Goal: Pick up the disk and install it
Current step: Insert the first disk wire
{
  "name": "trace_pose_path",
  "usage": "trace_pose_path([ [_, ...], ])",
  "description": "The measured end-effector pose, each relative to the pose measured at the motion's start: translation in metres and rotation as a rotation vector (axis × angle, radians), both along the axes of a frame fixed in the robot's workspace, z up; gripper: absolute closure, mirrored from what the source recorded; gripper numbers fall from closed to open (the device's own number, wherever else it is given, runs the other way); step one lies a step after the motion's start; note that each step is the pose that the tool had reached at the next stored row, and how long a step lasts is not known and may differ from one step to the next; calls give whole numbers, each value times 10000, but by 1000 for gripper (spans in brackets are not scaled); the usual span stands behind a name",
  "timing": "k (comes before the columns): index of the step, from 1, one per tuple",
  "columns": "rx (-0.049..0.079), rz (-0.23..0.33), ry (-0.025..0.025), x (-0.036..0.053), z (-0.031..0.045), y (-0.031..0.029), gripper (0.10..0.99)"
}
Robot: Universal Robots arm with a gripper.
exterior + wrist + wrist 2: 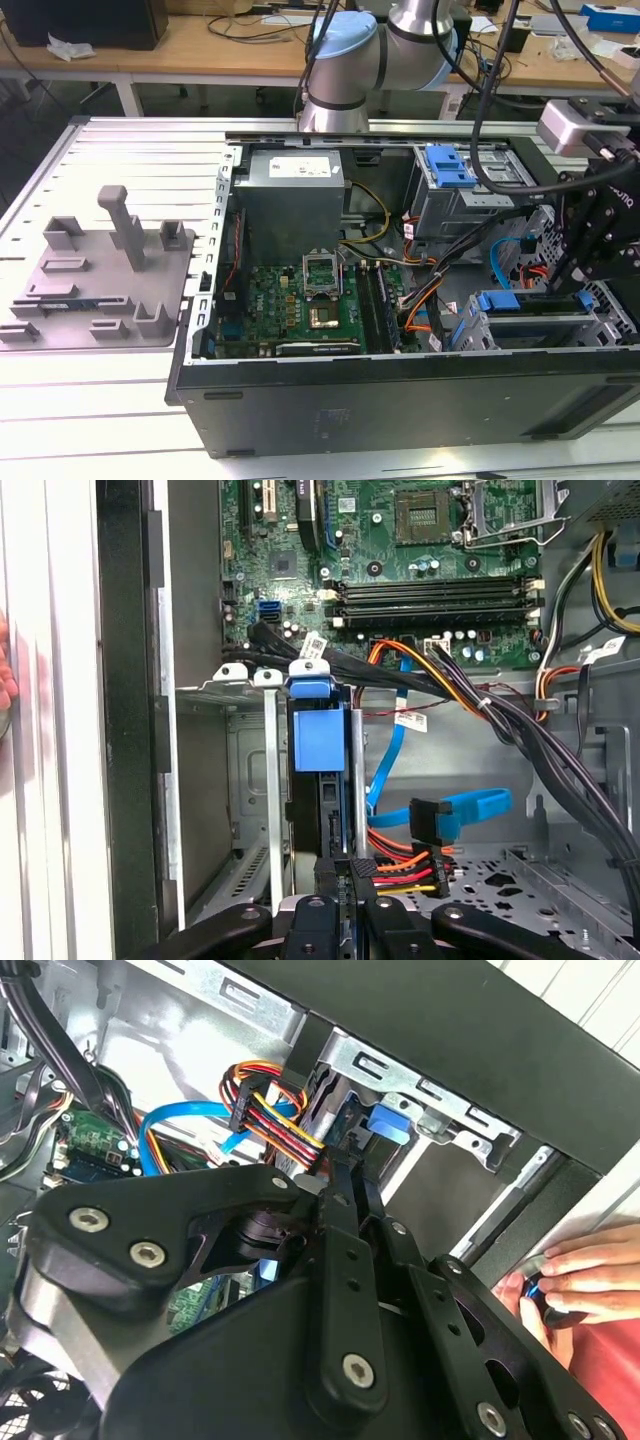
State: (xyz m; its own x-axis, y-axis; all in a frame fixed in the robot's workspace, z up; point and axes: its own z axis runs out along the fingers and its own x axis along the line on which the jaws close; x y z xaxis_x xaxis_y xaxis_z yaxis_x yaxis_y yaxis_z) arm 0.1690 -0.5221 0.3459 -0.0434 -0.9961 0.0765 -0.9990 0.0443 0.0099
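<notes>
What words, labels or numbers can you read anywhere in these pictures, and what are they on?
No text can be read with certainty.
White label on the power-supply box: too small to read.
White cable tags: blurred.
Print on the motherboard: too small to read.
White lettering on the black arm housing in the exterior view: cut off, unreadable.

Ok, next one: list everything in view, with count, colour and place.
computer case: one, black, on the table
table: one, light grey, slatted
fixture plate: one, grey, exterior view's left of the case
power-supply box: one, grey, inside the case
motherboard: one, green, case floor
disk: one, blue-railed, in a drive bay
cables: several, orange, yellow, blue, black, inside the case
person's hand: one, outside the case
arm: one, silver-blue, behind the case
gripper: one, black, by the disk
</notes>
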Motion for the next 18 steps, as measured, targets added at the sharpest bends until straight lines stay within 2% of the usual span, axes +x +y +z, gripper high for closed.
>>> trace_pose_path([
  [18,-1,-1,0,0,-26,-11,922],
])
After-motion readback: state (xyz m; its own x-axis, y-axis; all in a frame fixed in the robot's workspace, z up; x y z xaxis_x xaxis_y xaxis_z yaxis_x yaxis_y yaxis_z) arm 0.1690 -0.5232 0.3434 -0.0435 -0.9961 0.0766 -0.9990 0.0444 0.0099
